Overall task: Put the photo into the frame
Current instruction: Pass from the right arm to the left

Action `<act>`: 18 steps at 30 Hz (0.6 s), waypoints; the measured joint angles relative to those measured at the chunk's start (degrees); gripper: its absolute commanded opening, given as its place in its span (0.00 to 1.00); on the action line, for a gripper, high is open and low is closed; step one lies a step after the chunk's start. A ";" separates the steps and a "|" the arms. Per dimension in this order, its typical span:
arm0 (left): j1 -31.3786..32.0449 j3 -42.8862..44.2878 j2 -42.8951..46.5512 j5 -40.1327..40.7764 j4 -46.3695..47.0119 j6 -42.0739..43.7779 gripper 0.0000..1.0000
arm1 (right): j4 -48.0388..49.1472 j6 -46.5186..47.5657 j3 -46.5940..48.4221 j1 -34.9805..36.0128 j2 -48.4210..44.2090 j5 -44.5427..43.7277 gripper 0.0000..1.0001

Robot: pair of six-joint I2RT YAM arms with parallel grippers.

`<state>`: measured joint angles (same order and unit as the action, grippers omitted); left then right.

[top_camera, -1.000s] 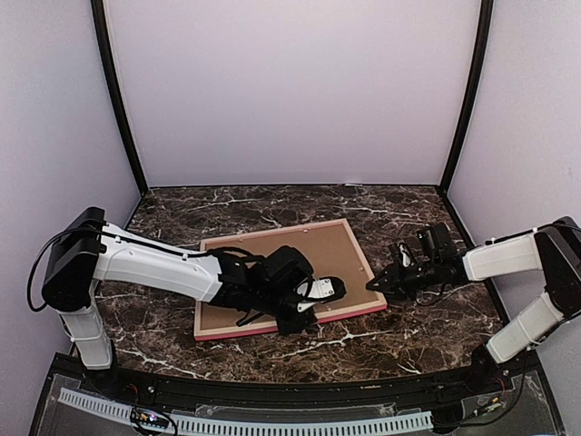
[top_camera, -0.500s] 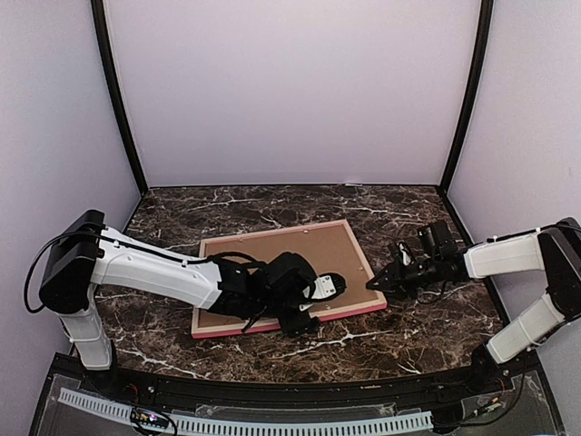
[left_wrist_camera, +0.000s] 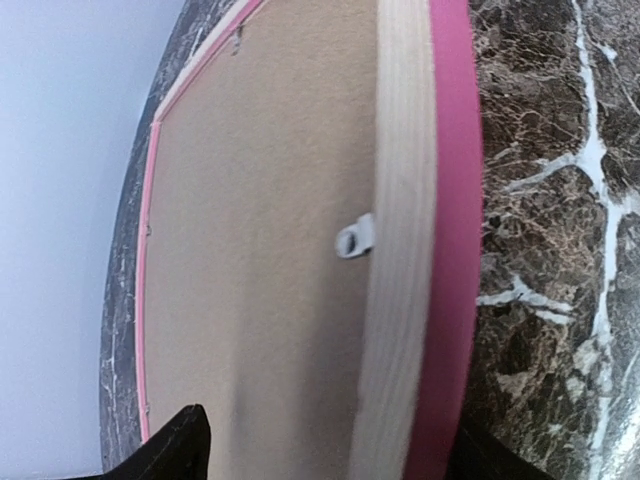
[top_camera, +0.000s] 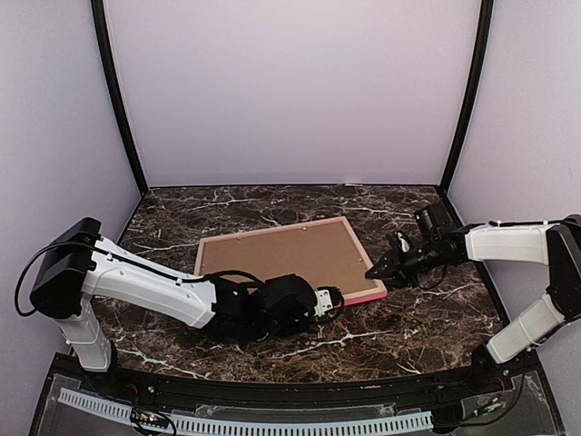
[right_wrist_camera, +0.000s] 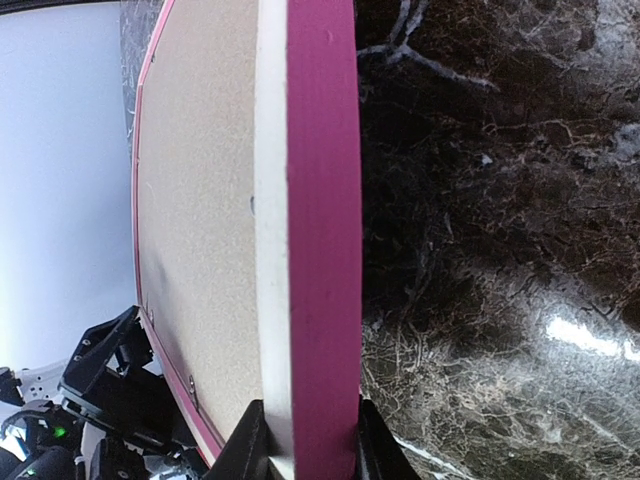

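The frame (top_camera: 363,296) is back up, tilted with its near edge held off the dark marble table, with its brown backing board (top_camera: 281,259) facing me. The photo is hidden from every view. My right gripper (top_camera: 374,272) is shut on the frame's right-hand edge; in the right wrist view the gripper (right_wrist_camera: 308,445) pinches the pink moulding (right_wrist_camera: 325,200) between both fingers. My left gripper (top_camera: 331,300) sits at the frame's near edge. In the left wrist view that gripper (left_wrist_camera: 330,455) is open, its fingers standing apart on either side of the pink edge (left_wrist_camera: 450,200). A small metal tab (left_wrist_camera: 355,238) lies on the backing.
My left arm (top_camera: 154,282) stretches low across the table's near left, over the frame's near-left corner. Pale walls with black corner posts (top_camera: 118,100) close in the table on three sides. Marble shows around the frame (top_camera: 418,331).
My left gripper has opened and pulled back from over the backing board to the frame's near edge. The right gripper, still on the frame, has risen slightly, lifting the frame's edge.
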<state>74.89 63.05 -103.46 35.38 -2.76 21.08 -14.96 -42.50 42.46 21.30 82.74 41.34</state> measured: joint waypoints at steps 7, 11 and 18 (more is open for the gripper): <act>0.87 -1.33 2.89 3.28 0.57 3.08 0.55 | -2.08 -1.33 0.90 -0.09 0.00 1.22 0.08; 1.16 -1.49 2.99 3.06 0.44 3.82 0.43 | -2.27 -1.81 0.94 -0.09 0.00 1.57 0.16; 1.46 -1.27 2.99 2.78 -0.39 4.13 0.31 | -3.08 -1.84 1.75 -0.31 0.00 1.88 0.34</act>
<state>76.36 61.78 -100.47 38.15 -3.16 25.21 -18.04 -44.34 44.21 20.99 82.74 43.22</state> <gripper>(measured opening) 0.345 0.276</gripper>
